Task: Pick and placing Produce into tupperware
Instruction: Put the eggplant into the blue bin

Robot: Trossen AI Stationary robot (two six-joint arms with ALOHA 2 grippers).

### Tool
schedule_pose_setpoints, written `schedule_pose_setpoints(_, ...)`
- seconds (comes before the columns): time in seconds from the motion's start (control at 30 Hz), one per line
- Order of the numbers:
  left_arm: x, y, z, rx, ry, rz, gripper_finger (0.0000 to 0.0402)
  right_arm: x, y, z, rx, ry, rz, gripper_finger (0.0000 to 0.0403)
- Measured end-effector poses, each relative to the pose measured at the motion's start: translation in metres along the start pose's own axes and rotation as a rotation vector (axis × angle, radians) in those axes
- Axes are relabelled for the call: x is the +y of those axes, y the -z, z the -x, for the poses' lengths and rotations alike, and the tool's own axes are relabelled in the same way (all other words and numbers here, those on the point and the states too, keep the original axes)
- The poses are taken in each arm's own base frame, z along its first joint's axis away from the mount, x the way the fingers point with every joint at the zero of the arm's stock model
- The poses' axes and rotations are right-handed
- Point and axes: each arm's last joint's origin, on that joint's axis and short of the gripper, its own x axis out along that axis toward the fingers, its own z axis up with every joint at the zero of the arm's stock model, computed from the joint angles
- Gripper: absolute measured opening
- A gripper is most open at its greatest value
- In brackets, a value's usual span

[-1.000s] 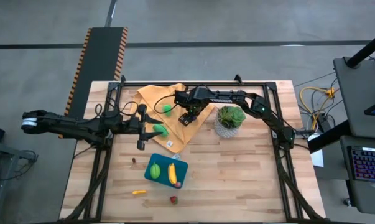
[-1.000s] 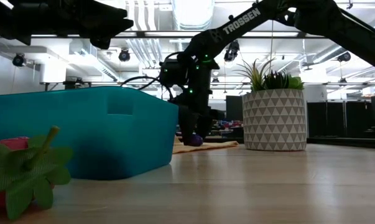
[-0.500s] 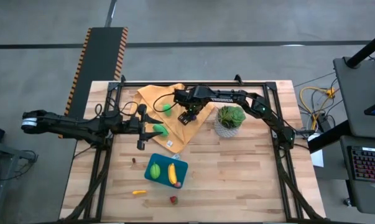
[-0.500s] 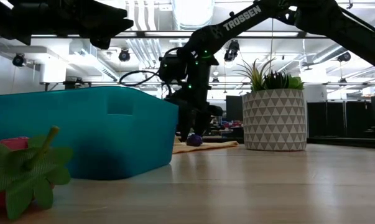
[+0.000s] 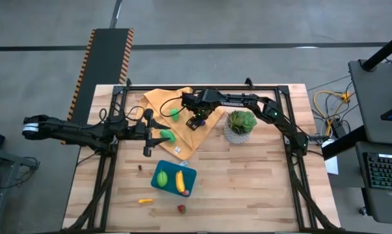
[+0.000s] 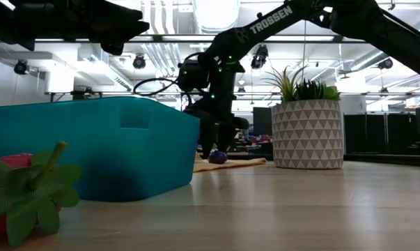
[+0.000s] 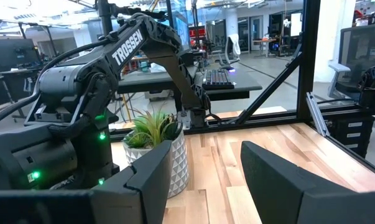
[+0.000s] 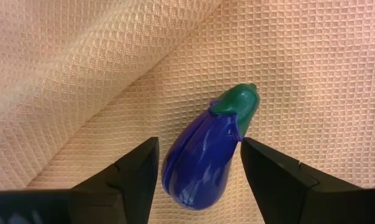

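Note:
A purple eggplant (image 8: 203, 165) with a green cap lies on the orange-yellow cloth (image 5: 163, 101) at the table's far middle. My right gripper (image 5: 196, 121) points down over it, one finger on each side, part open. My left gripper (image 7: 206, 155) hangs level above the table's left side, open and holding nothing. A green piece (image 5: 164, 135) lies on the cloth just beside it, and another green piece (image 5: 175, 114) lies farther back. The teal tupperware (image 5: 173, 179) near the front holds a green piece and a yellow banana (image 5: 180, 181). My right gripper is around the eggplant's body, not closed on it, with the eggplant between the two fingers (image 8: 262, 168); one finger is beside it just below the green cap (image 8: 237, 134). The fingers come from above, pointing down. The eggplant lies tilted between them, low on the cloth.
A leafy plant in a patterned grey pot (image 5: 240, 125) stands just right of my right gripper. An orange piece (image 5: 145, 201), a red piece (image 5: 181, 208) and a small dark piece (image 5: 141, 168) lie on the bare wood near the tupperware. A black frame borders the table.
In the low view my right arm's wrist has shifted slightly above the eggplant; the gripper stays around the eggplant over the cloth.

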Motion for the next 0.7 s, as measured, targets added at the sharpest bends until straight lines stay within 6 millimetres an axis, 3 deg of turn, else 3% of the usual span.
schedule_pose_setpoints(0.7, 0.0001, 0.0000, 0.0000, 0.000, 0.000, 0.000, 0.0178, -0.0007, 0.0020, -0.0065, 0.013, 0.009, 0.018, 0.0214)
